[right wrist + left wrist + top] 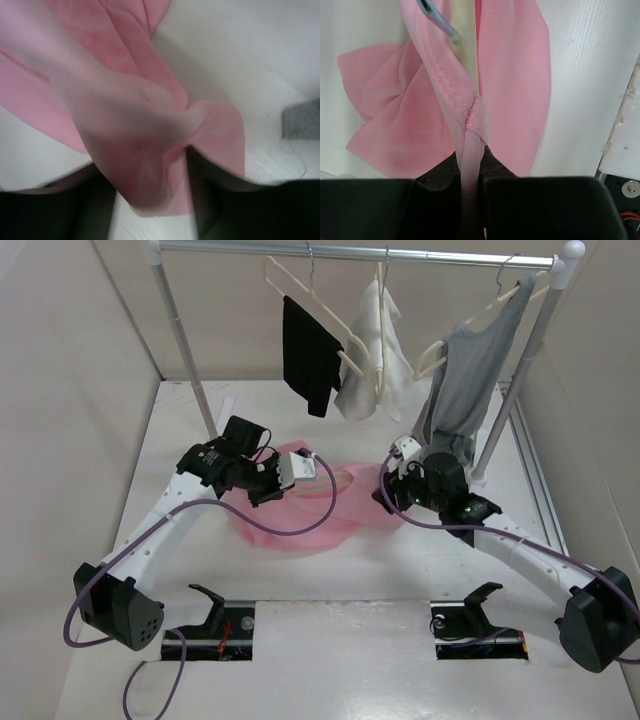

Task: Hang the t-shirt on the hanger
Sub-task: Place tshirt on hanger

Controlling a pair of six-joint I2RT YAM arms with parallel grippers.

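Now prob. threading: L fingers (440, 182) grip shirt (300, 525) collar, R fingers (215, 200) closing on a fold (hanger (465, 35) at neck); next, seat hanger shoulders.

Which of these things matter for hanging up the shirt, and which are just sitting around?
In the job: pink t-shirt, cream hanger, left gripper, right gripper (left pinching the shirt, right closing on it).
Just there: black garment, white garment, grey top, each hung on the rail.

Hanger mostly buried
The t-shirt (515, 75) hides most of the hanger (466, 50); the right wrist view is blurred.
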